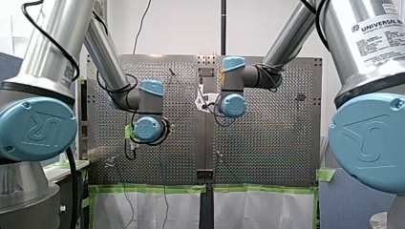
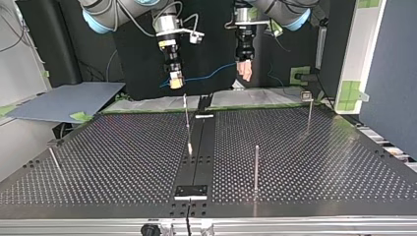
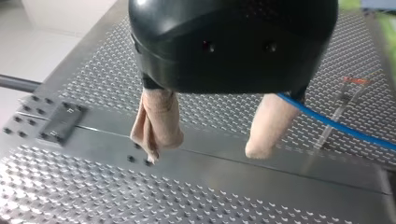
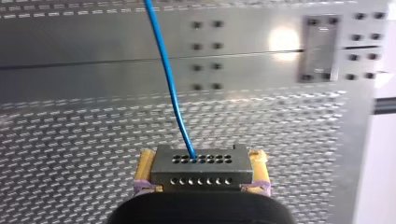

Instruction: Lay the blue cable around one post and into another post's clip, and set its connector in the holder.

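Observation:
My right gripper [image 4: 201, 184] is shut on a grey connector block [image 4: 201, 170] with rows of holes, clamped between its yellow pads. The blue cable [image 4: 167, 79] leaves the block and runs ahead over the table. In the top view this gripper [image 2: 176, 82] hangs high over the table's far edge, and the cable [image 2: 206, 76] sags across to my left gripper [image 2: 244, 73]. My left gripper [image 3: 205, 149] is open, with beige fingers [image 3: 158, 123] spread and nothing between them. The cable [image 3: 336, 122] passes in front of one finger and off to the side.
Thin upright posts stand on the perforated table [image 2: 319, 157]: one near the middle [image 2: 256, 167], one with a clip at the top view's far right [image 2: 308, 110], one on the centre strip [image 2: 187, 123], one at the left [image 2: 55, 162]. A small black plate [image 2: 192, 191] sits on the strip's near end.

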Controlling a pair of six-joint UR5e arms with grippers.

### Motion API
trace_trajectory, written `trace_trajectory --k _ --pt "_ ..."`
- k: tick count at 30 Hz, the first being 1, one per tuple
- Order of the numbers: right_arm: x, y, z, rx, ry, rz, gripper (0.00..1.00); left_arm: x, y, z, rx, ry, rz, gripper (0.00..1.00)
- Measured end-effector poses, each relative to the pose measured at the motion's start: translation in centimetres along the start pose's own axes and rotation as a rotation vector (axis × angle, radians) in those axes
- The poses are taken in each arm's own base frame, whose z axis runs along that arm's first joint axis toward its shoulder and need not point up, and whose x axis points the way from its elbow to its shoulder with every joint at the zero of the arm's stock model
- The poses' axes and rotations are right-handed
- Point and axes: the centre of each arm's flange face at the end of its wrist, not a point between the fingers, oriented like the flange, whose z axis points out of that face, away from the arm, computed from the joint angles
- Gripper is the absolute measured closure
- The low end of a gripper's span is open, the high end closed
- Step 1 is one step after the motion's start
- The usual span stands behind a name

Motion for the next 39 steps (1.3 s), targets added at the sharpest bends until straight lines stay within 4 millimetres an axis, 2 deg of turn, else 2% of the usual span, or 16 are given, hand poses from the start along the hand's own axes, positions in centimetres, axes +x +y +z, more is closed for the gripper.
trace_trajectory --k 11,19,23,26,35,39 --pt "7.8 0.3 1.5 -0.009 0.078 0.027 1.0 -6.2 -2.5 2.5 0.008 -0.084 -0.119 0.0" --pt "11.8 0.4 1.1 -0.003 0.102 0.03 1.0 -11.0 -2.8 4.3 -0.028 -0.152 -0.19 0.0" --pt "14.9 0.3 1.1 0.004 0.131 0.037 1.0 -14.1 -3.1 5.1 -0.037 -0.192 -0.22 0.0" --pt "16.5 0.2 1.3 0.005 0.141 0.04 1.0 -16.2 -3.3 5.5 -0.039 -0.217 -0.243 0.0" --pt "18.9 -0.2 2.4 0.008 0.135 0.039 1.0 -22.6 -3.3 6.2 -0.057 -0.296 -0.279 0.0" --pt "19.0 -0.2 3.2 0.005 0.117 0.034 1.0 -25.7 -3.0 6.5 -0.06 -0.332 -0.28 0.0"
